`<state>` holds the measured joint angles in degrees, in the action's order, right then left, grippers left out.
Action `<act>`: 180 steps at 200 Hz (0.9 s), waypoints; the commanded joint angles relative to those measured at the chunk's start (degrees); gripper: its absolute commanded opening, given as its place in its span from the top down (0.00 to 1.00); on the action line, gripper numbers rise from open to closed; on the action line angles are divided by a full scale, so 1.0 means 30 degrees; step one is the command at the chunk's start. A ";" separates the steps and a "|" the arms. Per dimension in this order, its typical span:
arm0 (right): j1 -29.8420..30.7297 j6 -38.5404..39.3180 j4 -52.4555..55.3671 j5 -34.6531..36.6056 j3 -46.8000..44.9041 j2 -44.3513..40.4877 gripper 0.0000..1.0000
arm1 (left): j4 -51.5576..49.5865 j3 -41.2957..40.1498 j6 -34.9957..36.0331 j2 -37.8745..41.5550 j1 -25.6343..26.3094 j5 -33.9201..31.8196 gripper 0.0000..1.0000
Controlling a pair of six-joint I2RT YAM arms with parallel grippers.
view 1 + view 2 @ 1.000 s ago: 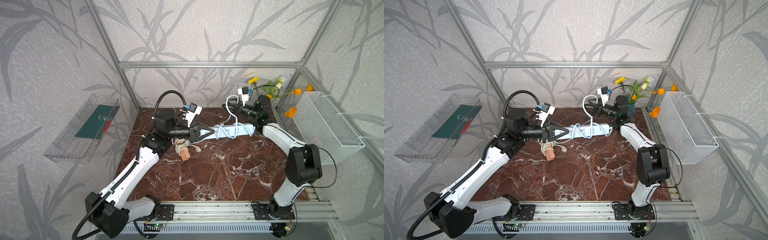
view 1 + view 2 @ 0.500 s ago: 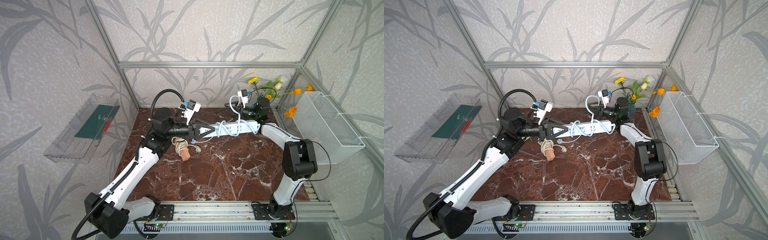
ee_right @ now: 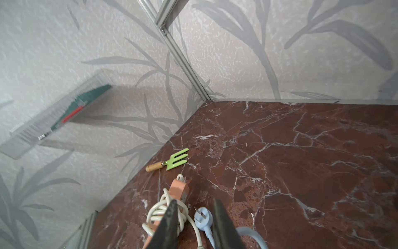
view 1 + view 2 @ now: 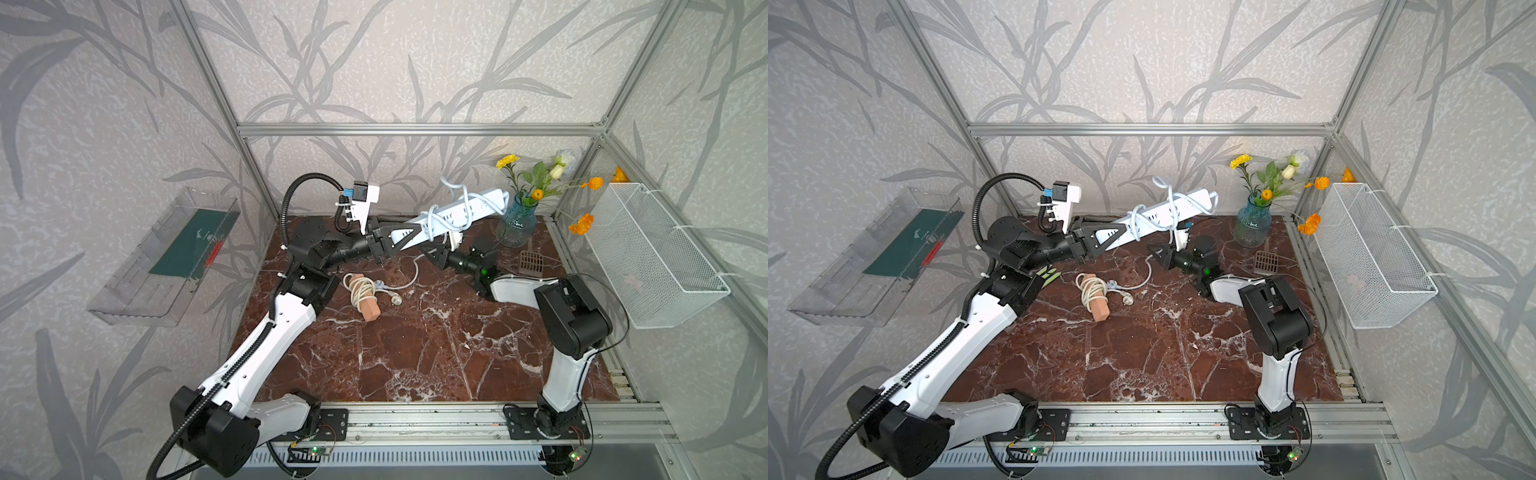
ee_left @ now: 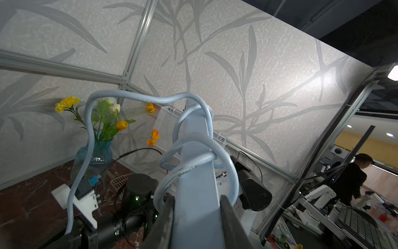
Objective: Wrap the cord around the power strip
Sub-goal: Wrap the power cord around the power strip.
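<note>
- Left gripper (image 4: 409,235) is clamped on one end of the power strip (image 4: 465,207) and holds it clear of the table (image 4: 415,353), the far end tilted higher, as both top views show
- Just beyond that gripper's fingertips the cord (image 4: 436,216) is wound around the strip in several turns; the left wrist view shows how slack they are, with one big loop standing off the strip
- From the coils the cord drops to the table and ends in a pale blue plug (image 3: 203,216), lying flat just past the right gripper's tips
- Right gripper (image 3: 195,202) sits low, under the strip and near the left gripper; its wrist view shows the fingers apart with a narrow gap and nothing clamped between them, which the top views cannot settle
- A peach block (image 3: 178,189) wound with cream cord lies touching or just beside the plug
- Farther beyond, the right wrist view shows a whole green hand fork (image 3: 175,160); in a top view only its tines show beside the left arm
- A vase (image 4: 515,220) of flowers stands past the strip's raised end
</note>
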<state>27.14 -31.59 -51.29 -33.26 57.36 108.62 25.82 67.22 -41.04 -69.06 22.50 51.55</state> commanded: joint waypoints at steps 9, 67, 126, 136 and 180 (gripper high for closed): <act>0.1984 0.1655 0.0382 0.2430 -0.1287 -0.0396 0.90 | 0.3127 0.0221 -0.0026 0.0364 -0.0779 -0.3238 1.00; 0.3617 1.2866 1.1275 0.7057 -0.2976 -0.7198 1.00 | -0.7475 0.2181 1.0161 0.0788 -0.1539 -1.0650 1.00; 0.4090 2.1041 1.7340 1.0704 0.1274 -1.1801 1.00 | -1.2934 0.1207 1.5290 -0.0115 -0.1537 -1.3852 1.00; 0.4122 2.1923 1.7747 1.1070 0.2607 -1.1751 1.00 | -1.3523 0.0886 1.5205 -0.0056 -0.1552 -1.3472 1.00; 0.4154 2.6107 1.8599 1.1648 0.9627 -0.8747 1.00 | -1.6052 -0.0230 1.4145 0.0373 -0.0764 -0.9057 1.00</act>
<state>39.64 36.32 4.14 -1.54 76.38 78.02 -18.00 67.68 0.30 -69.95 18.96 16.95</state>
